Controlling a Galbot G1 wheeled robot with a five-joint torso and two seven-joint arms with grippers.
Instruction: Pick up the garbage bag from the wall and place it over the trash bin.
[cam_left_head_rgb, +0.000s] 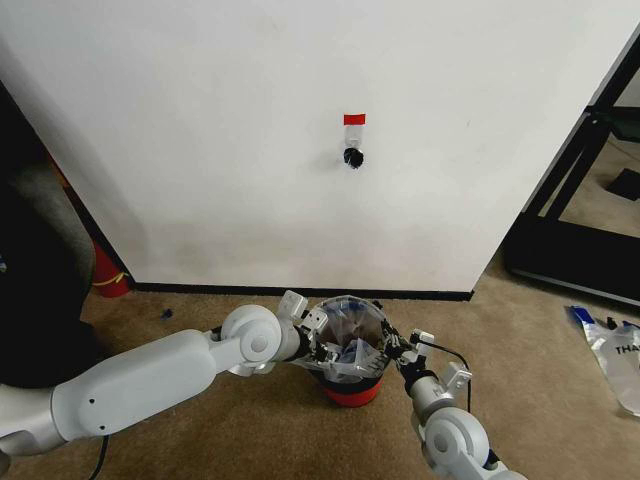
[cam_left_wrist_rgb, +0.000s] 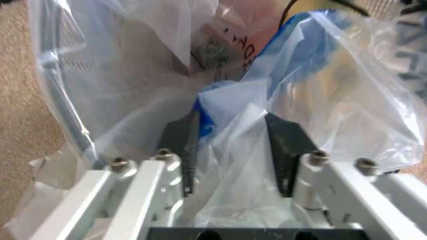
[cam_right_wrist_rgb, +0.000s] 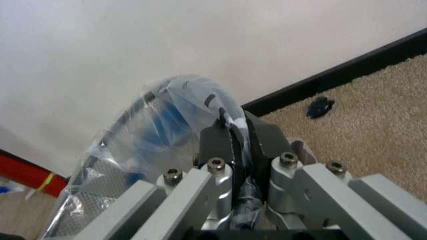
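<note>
With the left gripper (cam_left_wrist_rgb: 230, 150) closing on and the right gripper (cam_right_wrist_rgb: 235, 142) pinching the garbage bag (cam_left_head_rgb: 345, 335) at the trash bin (cam_left_head_rgb: 350, 392) rim, you're seating it; next, release cleanly.

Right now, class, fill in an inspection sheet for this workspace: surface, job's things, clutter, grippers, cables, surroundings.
Surface: tan carpet, meeting the white wall at a black baseboard.
Job's things: bag is draped over the bin; the hook under the red tape is bare.
Clutter: a second plastic bag lies on the carpet to the right; a small dark scrap sits near the baseboard.
Grippers: left gripper is closing on bag film at the bin's left side; right gripper is shut on bag film at the right rim.
Cables: a black cable runs along the right wrist.
Surroundings: a red roll tied with yellow string stands far left; a black frame stands right.
</note>
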